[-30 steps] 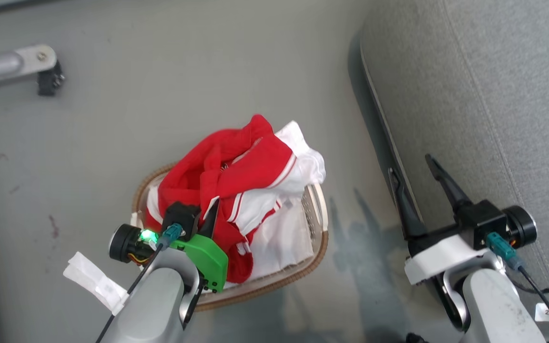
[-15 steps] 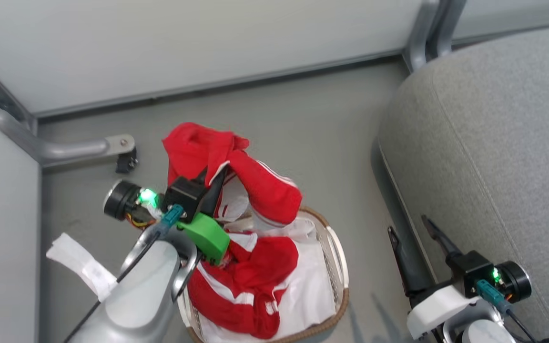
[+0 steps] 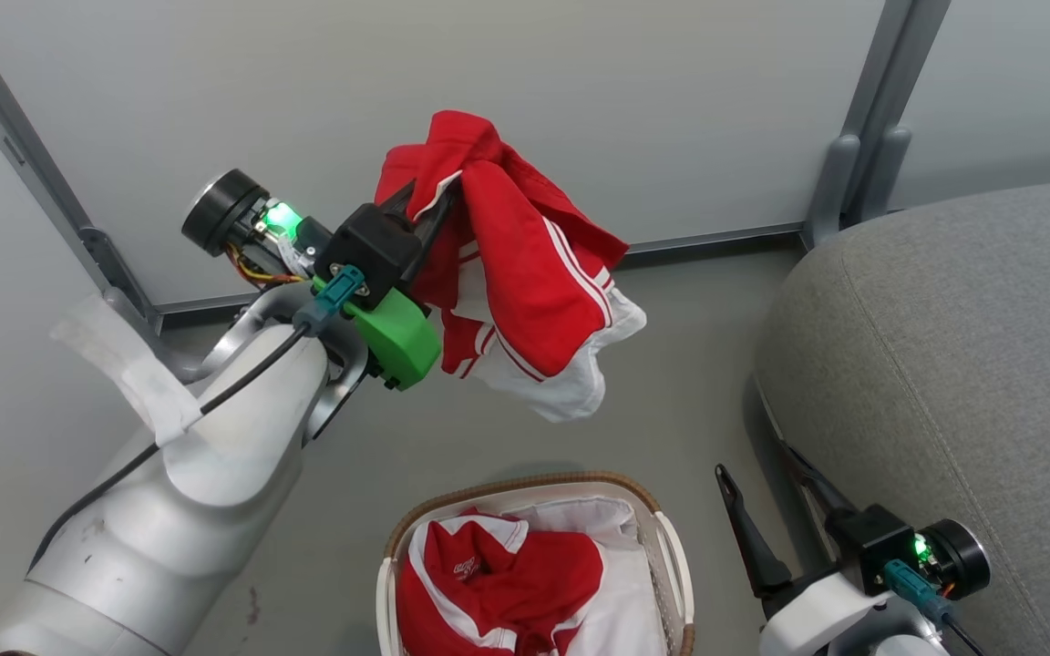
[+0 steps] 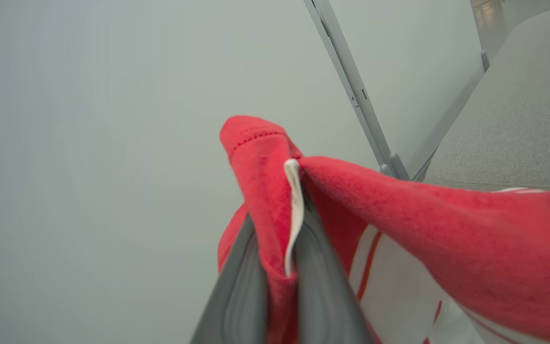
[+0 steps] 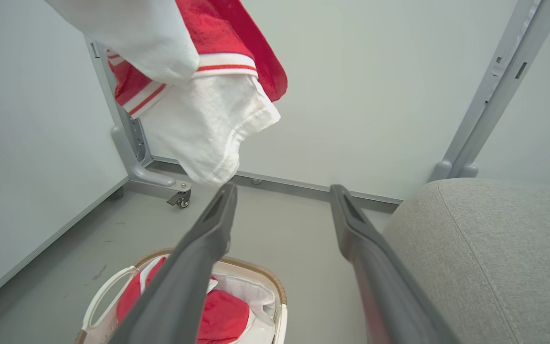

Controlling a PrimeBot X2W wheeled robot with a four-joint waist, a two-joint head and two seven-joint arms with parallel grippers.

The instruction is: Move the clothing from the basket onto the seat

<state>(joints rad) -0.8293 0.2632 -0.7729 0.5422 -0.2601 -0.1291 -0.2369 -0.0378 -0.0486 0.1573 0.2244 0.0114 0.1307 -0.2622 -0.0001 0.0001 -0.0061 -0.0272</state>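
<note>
Clothing item one, a red-and-white garment (image 3: pixel 525 273), hangs pinched in the closed left gripper (image 3: pixel 429 202), clear above the basket (image 3: pixel 525 481) (another red garment (image 3: pixel 498 583) lies inside). Right gripper (image 3: pixel 753 460): jaws wide apart, empty. Step in hand: carry. Next: let the right gripper take hold, then release.

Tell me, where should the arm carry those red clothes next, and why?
Probably bring the left gripper to the open right one, to hand the clothes over. It is shut on a red and white garment hanging clear above the basket, so lifting looks finished.
</note>
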